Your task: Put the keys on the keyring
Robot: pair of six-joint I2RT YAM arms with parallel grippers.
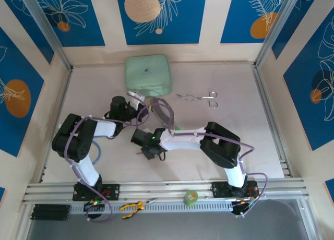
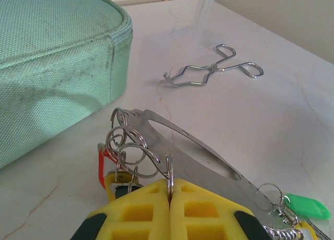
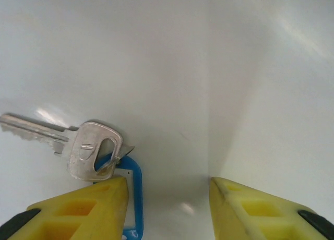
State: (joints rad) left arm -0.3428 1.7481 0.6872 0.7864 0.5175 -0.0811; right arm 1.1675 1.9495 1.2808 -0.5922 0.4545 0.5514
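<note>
Keyring, a flat silvery hoop, held at a slant over the pale surface, just in front of the mint-green zipped case; in the overhead view, near the middle of the surface, between the two wrists. Strung at its near end, a cluster of small split rings with a red tag and a yellow tag; further along the hoop, a green tag. Left gripper with jaws pressed fully together, pinching thin metal at the near end of the keyring. One loose key with a blue tag flat on the surface, apart from the hoop, just beside the yellow finger at the left of the right wrist view. Right gripper low over the surface, jaws part open and holding nothing. Silver forceps flat on the surface beyond the hoop, to the right of the case. Green tape roll and yellow-handled pliers on the rail at the near edge.
</note>
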